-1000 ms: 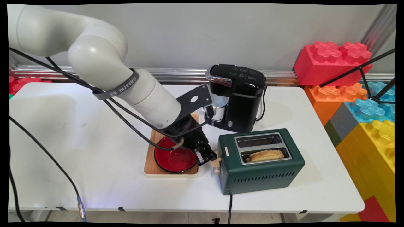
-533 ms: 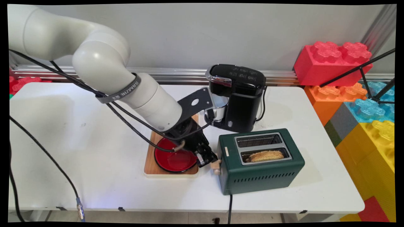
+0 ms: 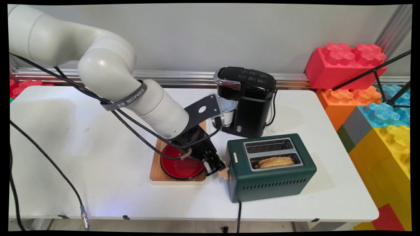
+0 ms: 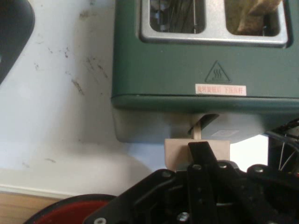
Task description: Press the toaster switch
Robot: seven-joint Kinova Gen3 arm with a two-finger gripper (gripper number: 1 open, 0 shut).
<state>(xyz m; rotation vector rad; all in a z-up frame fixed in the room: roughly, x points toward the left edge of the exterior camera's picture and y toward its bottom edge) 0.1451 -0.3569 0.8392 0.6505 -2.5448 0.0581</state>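
Observation:
A dark green two-slot toaster (image 3: 272, 177) stands on the white table, with a slice of toast (image 3: 275, 161) in its near slot. Its beige lever (image 3: 225, 173) sticks out of the left end. My gripper (image 3: 216, 167) is shut, its tips resting against the top of that lever. In the hand view the black fingers (image 4: 200, 151) lie together over the beige lever (image 4: 176, 150), just below the toaster's end wall (image 4: 187, 60). The toast (image 4: 252, 16) shows at the upper right.
A red bowl (image 3: 178, 167) sits on a wooden tray (image 3: 157, 173) right under my wrist. A black coffee machine (image 3: 251, 101) stands behind the toaster. Large toy bricks (image 3: 347, 62) are stacked at the right, and a power cord (image 3: 239, 213) hangs off the front edge.
My arm has shifted slightly to the right and the gripper has eased down against the lever. The toaster, toast and bowl have not moved.

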